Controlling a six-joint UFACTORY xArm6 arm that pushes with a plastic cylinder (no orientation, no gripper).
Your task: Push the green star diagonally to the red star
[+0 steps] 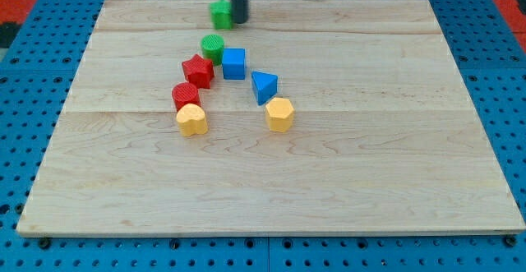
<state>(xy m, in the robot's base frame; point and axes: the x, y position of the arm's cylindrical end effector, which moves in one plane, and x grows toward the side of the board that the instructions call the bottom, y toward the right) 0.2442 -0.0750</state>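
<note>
- Jaws do not exist on this rig, so none are open, closed or holding anything; the arm ends in a straight dark rod, and my tip [239,21] sits near the view's top edge of the tabletop [394,182].
- My tip stands just to the view's right of the green star [219,13], touching it or very nearly so; I cannot tell which.
- That green star lies close to the tabletop's top edge, with little bare wood above it.
- Below it, apart from it, a green cylinder [213,47] heads a cluster of blocks.
- Just beside the cylinder, to the view's lower left, is the red star [197,70]; the two look to be touching.
- A blue cube [234,62] sits right of the cylinder and the red star, close to both.
- A blue triangle [264,86] lies down and right of the cube, and a yellow hexagon [280,113] just below it.
- A red cylinder [186,95] sits below the red star, with a yellow heart [191,119] touching it from below.
- Between the green star and the red star stands the green cylinder, slightly right of the straight line.
- Wide bare wood stretches on the view's left, right and bottom of the cluster, well away from every edge.
</note>
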